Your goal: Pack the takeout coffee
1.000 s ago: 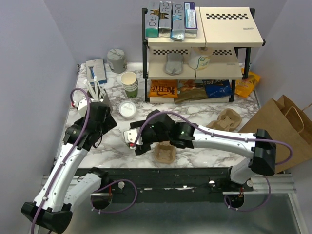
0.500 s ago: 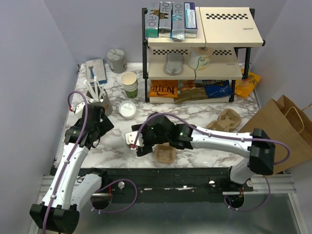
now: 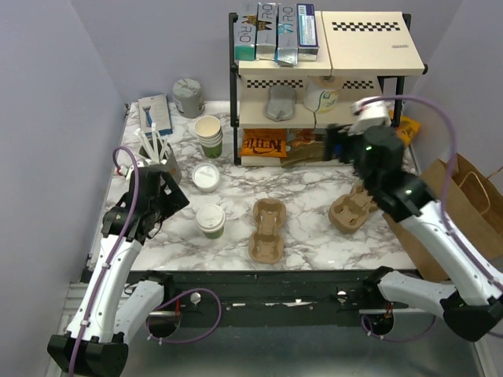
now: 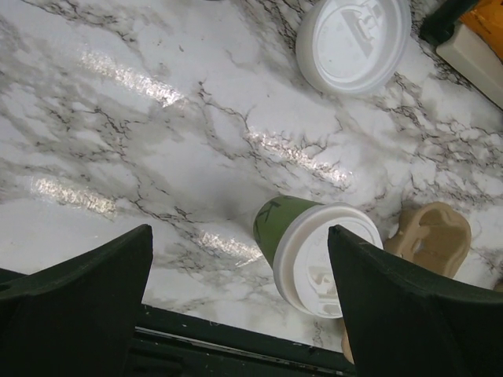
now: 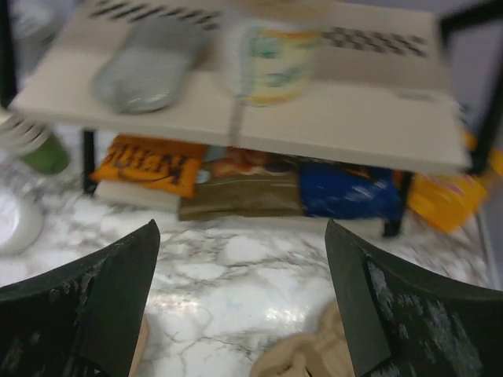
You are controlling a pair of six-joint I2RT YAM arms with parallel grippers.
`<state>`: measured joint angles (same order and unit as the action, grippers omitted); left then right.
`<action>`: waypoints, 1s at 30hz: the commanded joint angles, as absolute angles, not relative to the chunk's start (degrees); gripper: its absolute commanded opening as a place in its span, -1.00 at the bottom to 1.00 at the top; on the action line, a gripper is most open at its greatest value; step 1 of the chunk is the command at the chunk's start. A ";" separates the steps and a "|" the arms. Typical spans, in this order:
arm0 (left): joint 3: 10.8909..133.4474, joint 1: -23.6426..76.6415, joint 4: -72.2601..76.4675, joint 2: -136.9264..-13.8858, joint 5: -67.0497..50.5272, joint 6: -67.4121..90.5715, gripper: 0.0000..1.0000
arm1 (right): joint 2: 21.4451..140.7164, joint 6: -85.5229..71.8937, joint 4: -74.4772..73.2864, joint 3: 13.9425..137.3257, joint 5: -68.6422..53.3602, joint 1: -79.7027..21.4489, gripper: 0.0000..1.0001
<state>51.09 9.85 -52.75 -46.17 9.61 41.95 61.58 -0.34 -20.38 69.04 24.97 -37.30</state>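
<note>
Well, the lidded coffee cup (image 3: 211,221) stands on the marble table (image 3: 314,188) beside the pulp carrier (image 3: 266,229), not yet packed; both the left gripper (image 4: 240,239) and right gripper (image 5: 242,232) gape wide, empty.

open marble (image 3: 314,184) round takeout coffee (image 3: 211,221), cup carrier (image 3: 266,228) just rt, lid (image 3: 207,177) behind

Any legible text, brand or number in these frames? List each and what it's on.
"RIO": printed on the upright boxes on top of the rack.
Orange bag, bottom shelf: dark lettering, too blurred to read.
Blue bag: print too small.
Printed cup, middle shelf: unreadable.
Loose white lid: raised marks, unreadable.
Takeout coffee: lid marks unreadable.
</note>
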 commanded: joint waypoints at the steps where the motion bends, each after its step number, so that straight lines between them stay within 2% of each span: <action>1: 50.71 9.58 -50.71 -45.35 4.49 39.11 0.98 | 57.66 -19.95 -48.11 76.81 37.16 -24.28 0.89; 3: 50.80 9.58 -50.36 -45.70 3.52 38.41 0.98 | 57.48 -19.43 -51.40 79.53 39.38 -18.04 0.91; 5: 50.98 9.58 -50.19 -46.14 2.55 38.15 0.98 | 57.74 -17.06 -52.82 80.68 33.44 -10.16 0.92; 7: 50.89 9.58 -49.57 -46.41 1.76 37.97 0.98 | 57.92 -16.09 -53.52 80.69 29.73 -8.00 0.90; 9: 50.80 9.58 -48.96 -46.58 0.97 37.79 0.98 | 58.09 -13.63 -53.17 79.37 20.86 -8.09 0.90; 12: 51.24 9.58 -49.30 -47.02 1.05 37.36 0.98 | 60.46 -16.08 -56.06 79.71 28.71 -8.00 0.92; 17: 50.10 9.58 -48.26 -46.76 0.62 37.09 0.98 | 63.10 -10.11 -56.87 84.89 37.25 -8.00 0.92; 24: 49.31 9.58 -46.94 -47.29 -2.54 36.48 0.98 | 69.34 -8.08 -56.51 91.67 38.49 -2.38 0.93; 30: 49.48 10.19 -45.97 -45.89 -9.04 35.16 0.98 | 69.70 -9.49 -56.78 89.56 39.46 2.72 0.93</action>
